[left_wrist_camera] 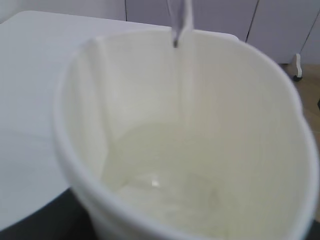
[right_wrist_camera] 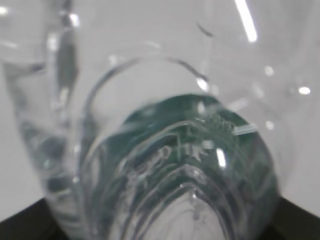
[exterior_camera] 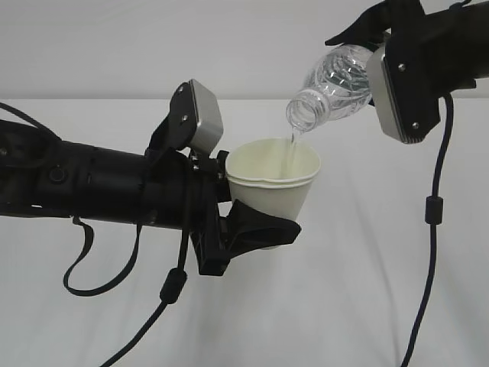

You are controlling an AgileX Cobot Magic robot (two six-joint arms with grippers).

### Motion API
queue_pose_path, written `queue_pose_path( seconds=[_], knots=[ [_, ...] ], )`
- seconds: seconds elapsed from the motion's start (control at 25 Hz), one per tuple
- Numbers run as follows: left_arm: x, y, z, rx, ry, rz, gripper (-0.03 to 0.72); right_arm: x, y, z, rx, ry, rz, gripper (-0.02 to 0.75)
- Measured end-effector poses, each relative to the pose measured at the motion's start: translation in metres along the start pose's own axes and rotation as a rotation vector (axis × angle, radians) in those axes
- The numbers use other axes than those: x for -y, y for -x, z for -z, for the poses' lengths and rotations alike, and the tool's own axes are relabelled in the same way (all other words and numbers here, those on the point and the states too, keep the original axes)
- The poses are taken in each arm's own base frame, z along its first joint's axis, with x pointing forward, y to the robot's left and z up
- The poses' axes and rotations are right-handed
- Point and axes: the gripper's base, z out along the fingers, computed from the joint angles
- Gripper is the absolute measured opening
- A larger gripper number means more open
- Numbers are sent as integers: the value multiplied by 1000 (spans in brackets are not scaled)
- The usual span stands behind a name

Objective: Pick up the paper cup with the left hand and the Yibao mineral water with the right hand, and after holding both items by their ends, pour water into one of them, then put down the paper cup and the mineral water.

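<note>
My left gripper (exterior_camera: 248, 229) is shut on the cream-white paper cup (exterior_camera: 273, 183) and holds it upright above the table. In the left wrist view the cup (left_wrist_camera: 240, 100) fills the frame, with water pooled in its bottom. My right gripper (exterior_camera: 382, 30) is shut on the clear Yibao mineral water bottle (exterior_camera: 332, 84), tilted mouth-down to the left over the cup. A thin stream of water (exterior_camera: 292, 149) falls from the bottle's open mouth into the cup; it also shows in the left wrist view (left_wrist_camera: 181, 30). The bottle (right_wrist_camera: 170, 170) fills the right wrist view, its green label dimly visible.
A white table (exterior_camera: 359, 306) lies under both arms. Black cables (exterior_camera: 434, 206) hang from the left arm (exterior_camera: 164, 294) and the right arm. In the left wrist view, white cabinet doors (left_wrist_camera: 220, 15) stand behind the table.
</note>
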Motion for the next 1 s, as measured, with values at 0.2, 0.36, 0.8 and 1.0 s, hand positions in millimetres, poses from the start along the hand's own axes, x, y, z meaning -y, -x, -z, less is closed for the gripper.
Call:
queue_pose_path(
  seconds=[0.2, 0.36, 0.8, 1.0],
  knots=[
    [0, 0, 0, 0, 0, 0, 431, 0, 0, 0, 0, 0, 0, 489],
    [0, 0, 0, 0, 0, 0, 431, 0, 0, 0, 0, 0, 0, 489],
    [0, 0, 0, 0, 0, 0, 431, 0, 0, 0, 0, 0, 2, 489],
    [0, 0, 0, 0, 0, 0, 431, 0, 0, 0, 0, 0, 2, 489]
  ],
)
